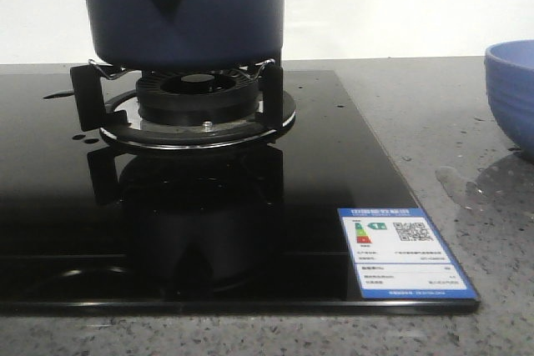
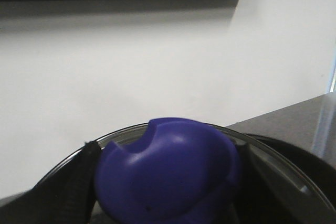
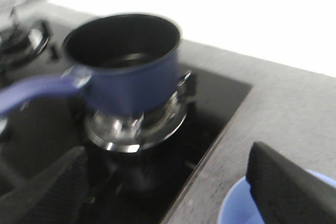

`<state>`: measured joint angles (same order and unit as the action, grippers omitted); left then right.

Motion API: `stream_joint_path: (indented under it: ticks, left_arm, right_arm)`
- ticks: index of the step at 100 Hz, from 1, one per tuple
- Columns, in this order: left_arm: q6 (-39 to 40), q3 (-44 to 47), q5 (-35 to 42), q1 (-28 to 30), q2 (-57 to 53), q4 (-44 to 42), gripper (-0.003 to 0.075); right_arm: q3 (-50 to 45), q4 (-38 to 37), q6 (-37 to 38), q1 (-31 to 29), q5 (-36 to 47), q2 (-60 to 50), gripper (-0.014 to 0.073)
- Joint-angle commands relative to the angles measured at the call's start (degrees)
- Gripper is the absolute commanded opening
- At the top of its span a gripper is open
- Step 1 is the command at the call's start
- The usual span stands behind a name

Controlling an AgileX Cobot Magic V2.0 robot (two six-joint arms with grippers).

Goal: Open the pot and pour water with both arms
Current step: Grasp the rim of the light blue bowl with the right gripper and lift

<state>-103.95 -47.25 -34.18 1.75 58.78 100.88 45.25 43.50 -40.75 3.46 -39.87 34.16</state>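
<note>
The pot sits open on the burner, its long handle free. Your left end effector grips the lid knob; the right end effector is spread wide. Bring it squarely onto the handle, then tip slowly towards the bowl on the bench.

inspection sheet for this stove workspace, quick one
surface: black glass hob set in a grey speckled counter, wet patches near the bowl
job's things: pot on the burner, lid off
clutter: blue bowl at right; energy label on the glass
grippers: left gripper shut on lid knob; right gripper open, empty
cables: nothing seen
surroundings: white wall
</note>
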Motion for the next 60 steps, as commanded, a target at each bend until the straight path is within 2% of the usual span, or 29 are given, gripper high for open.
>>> stream_joint_path:
  ticks: [1, 15, 39, 49, 60]
  left_arm:
    - [0.7, 2.02, 1.34, 0.14, -4.33, 5.67, 0.0298]
    - [0.7, 4.84, 2.26, -0.37, -8.36, 5.67, 0.0297]
    - [0.7, 4.81, 8.67, -3.71, -11.49, 5.67, 0.0297]
    - [0.7, 4.81, 10.95, -5.34, -11.62, 5.67, 0.0297]
    - [0.7, 4.81, 11.35, -6.45, -11.62, 5.67, 0.0297]
  right_arm:
    - [2.01, -1.78, 5.91, -0.21, 8.25, 1.68, 0.0565]
    - [7.24, -11.67, 17.33, -3.19, 3.39, 6.36, 0.0565]
    - [15.89, -40.53, 43.01, -7.16, -10.84, 13.22, 0.0564]
    - [15.82, -48.77, 48.36, -7.99, -17.37, 15.0, 0.0552]
    - [14.0, -50.46, 48.48, -8.69, -18.95, 16.86, 0.0479]
